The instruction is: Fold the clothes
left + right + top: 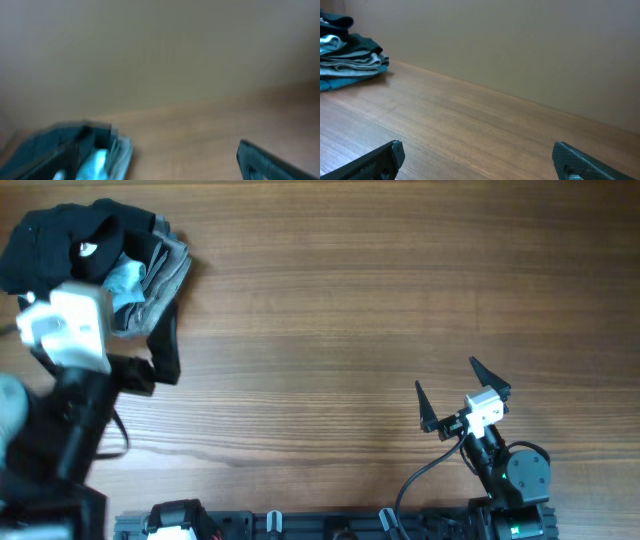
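Observation:
A pile of clothes [60,235] lies at the table's far left corner: a black garment on top, with light blue and grey pieces under it. My left gripper [120,315] is open high above the table. One black finger shows to the right of the pile; the other is hidden. The left wrist view is blurred and shows the pile [100,157] at lower left, with the open gripper [150,167] holding nothing. My right gripper [446,377] is open and empty over bare wood at the near right. Its wrist view shows its open jaws [477,152] and the pile [350,62] far off.
The wooden table [380,290] runs from the pile to the right edge. A plain wall [520,45] stands behind the table's far edge. The arm bases and a black cable [425,470] sit along the near edge.

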